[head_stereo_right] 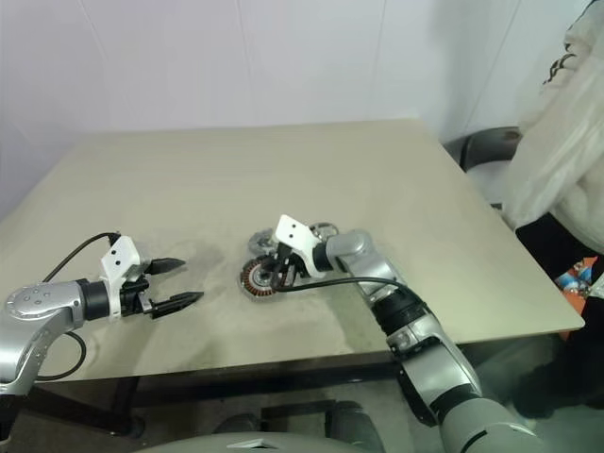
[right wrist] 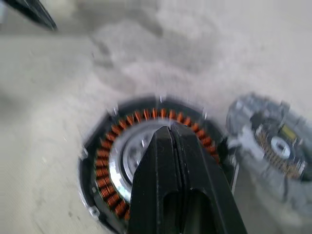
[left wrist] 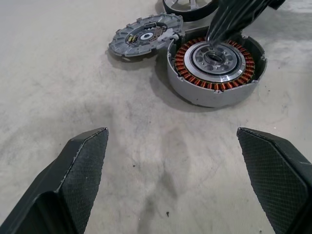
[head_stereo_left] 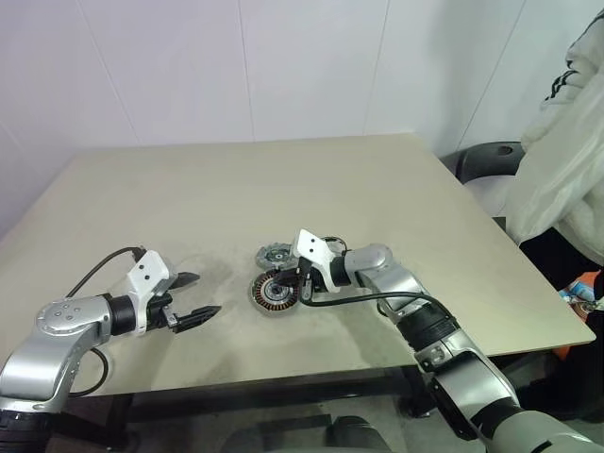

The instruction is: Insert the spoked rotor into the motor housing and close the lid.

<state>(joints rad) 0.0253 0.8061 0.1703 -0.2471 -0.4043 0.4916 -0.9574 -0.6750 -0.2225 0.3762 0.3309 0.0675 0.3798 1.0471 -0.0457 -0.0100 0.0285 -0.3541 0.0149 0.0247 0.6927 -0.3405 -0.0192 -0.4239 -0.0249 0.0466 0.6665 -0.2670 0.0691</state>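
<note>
The housing sits on the table, open, its copper windings showing. The lid lies touching its rim on the far side, and the rotor lies just beyond them. The right gripper has its fingers pressed together, empty, tips over the housing's centre. The left gripper hovers well apart, fingers spread wide, empty. No writing is legible.
</note>
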